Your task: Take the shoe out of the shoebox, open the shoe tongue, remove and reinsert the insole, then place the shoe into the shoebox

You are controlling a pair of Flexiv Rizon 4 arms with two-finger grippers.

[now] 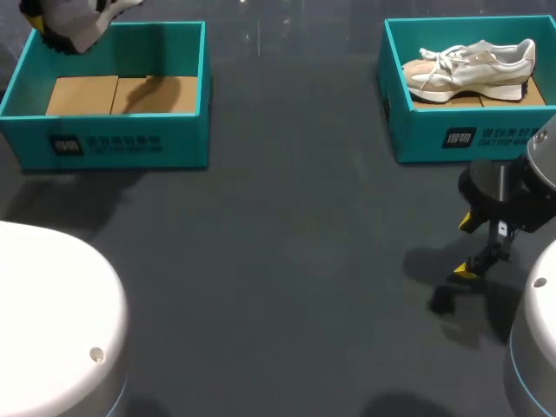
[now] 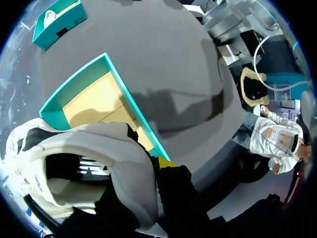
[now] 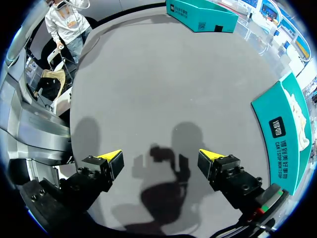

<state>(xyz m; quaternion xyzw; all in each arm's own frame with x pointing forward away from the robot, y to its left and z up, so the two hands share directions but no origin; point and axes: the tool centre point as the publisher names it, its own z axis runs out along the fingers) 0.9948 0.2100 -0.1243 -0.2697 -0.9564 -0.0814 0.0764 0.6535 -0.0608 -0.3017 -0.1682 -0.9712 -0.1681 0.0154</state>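
- The left arm comes in at the far left corner. Its left gripper (image 2: 157, 166) is raised over the back corner of the left shoebox (image 1: 113, 139).
- It pinches the held shoe (image 1: 82, 26), white with black patches, at the opening. Only one yellow tip shows against the shoe's wall.
- The right arm hangs over the dark table (image 1: 287, 261), in front of the right shoebox (image 1: 417, 139). The right gripper (image 3: 161, 158) points down with its fingers spread wide, holding nothing.
- I count two teal shoeboxes, well apart along the far side. Cardboard shows on the left one's floor.
- I count two shoes: one aloft in the grip, and the second shoe (image 1: 469, 69), white and tan, resting inside the right shoebox.
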